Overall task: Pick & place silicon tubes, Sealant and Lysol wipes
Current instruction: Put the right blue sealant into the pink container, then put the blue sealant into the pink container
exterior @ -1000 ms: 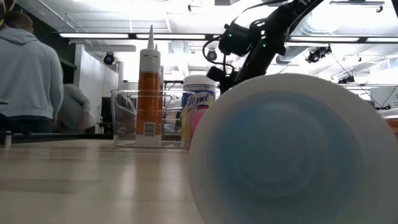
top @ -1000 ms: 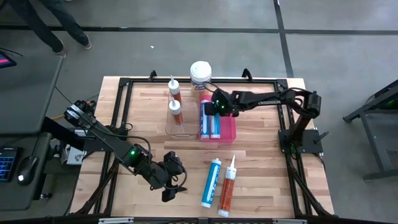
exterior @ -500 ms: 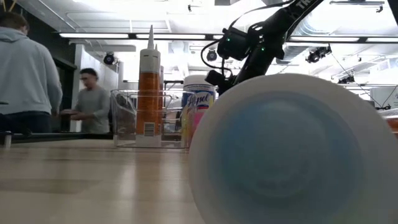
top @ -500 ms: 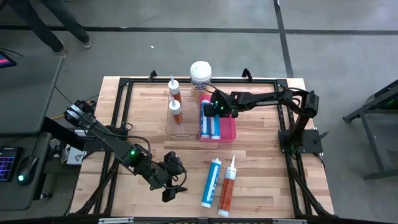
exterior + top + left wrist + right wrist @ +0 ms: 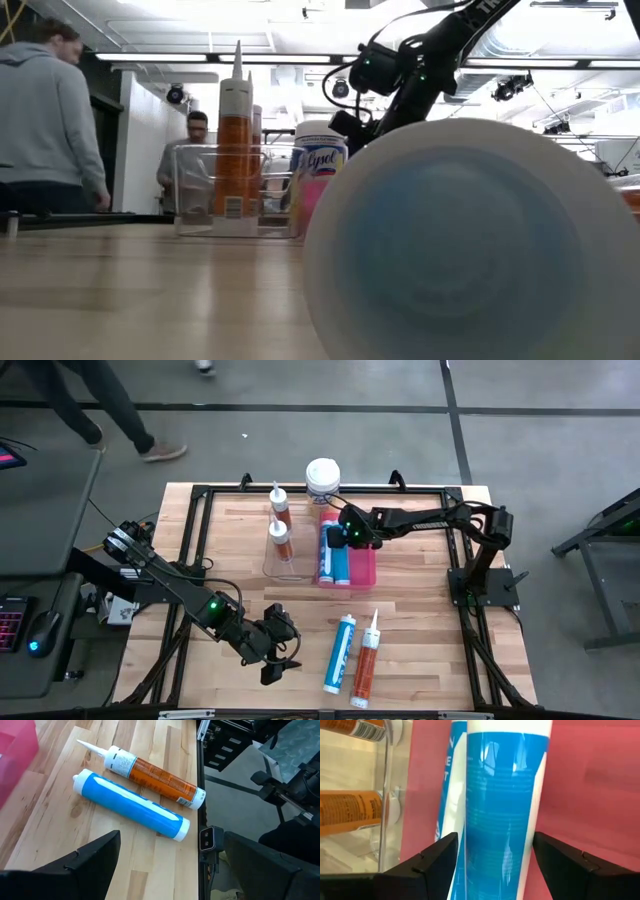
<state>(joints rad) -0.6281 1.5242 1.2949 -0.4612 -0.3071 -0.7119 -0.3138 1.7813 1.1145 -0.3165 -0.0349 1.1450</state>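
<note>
1. Your right tool (image 5: 343, 536) is over the pink tray (image 5: 368, 566), its fingers set wide on either side of a blue tube (image 5: 505, 800) lying in the tray beside a second blue one; nothing is clamped.
2. To my eye the step in hand is placing blue tubes in the pink tray; this one looks set down.
3. Your left tool (image 5: 275, 660) waits near the front edge of the table (image 5: 420, 620), open and empty.
4. One blue tube (image 5: 131, 806) and one orange tube (image 5: 155, 775) lie side by side on the table, well clear of the trays.
5. Two orange tubes stand in the clear bin (image 5: 285, 565).
6. The Lysol wipes (image 5: 322, 480) stand upright at the far edge, untouched.
7. Next, lift the right tool straight up so it doesn't drag the tube.
</note>
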